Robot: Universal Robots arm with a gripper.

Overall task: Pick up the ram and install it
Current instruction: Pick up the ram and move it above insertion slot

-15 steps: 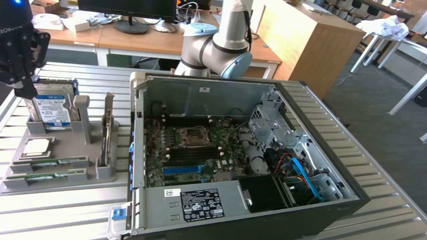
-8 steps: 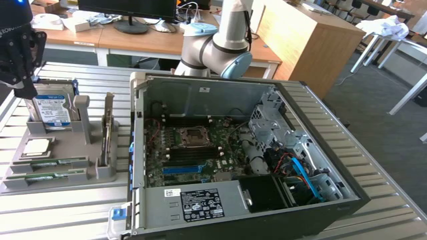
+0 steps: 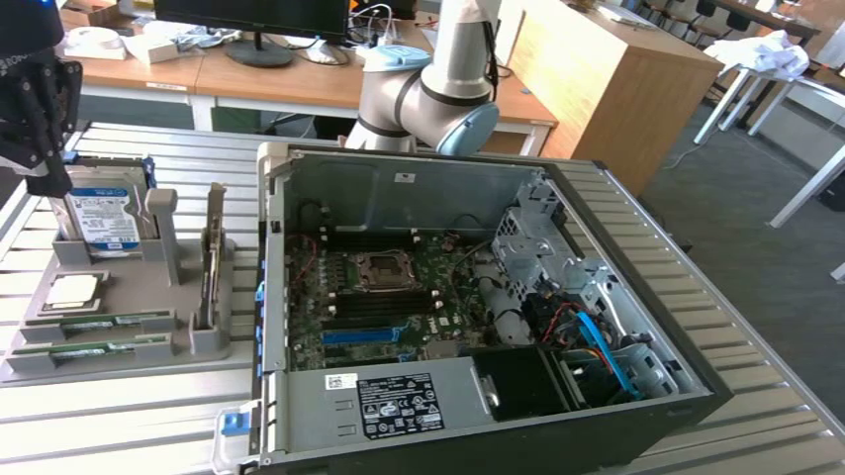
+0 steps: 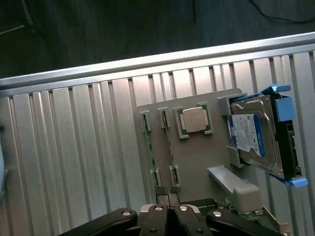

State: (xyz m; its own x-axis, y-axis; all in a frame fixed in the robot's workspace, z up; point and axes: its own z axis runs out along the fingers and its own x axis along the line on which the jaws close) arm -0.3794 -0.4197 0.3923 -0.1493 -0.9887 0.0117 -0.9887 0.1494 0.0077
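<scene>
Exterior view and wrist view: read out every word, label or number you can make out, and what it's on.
Nothing is legible.
Hard drive's blue label: print too blurred.
Black-and-white label on the computer case: too small.
White sticker on its inner wall: too small.

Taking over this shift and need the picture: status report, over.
Gripper shut, empty, above the parts tray. Ram lying in its tray slot, not gripped. Hard drive and processor sit apart from it.
</scene>
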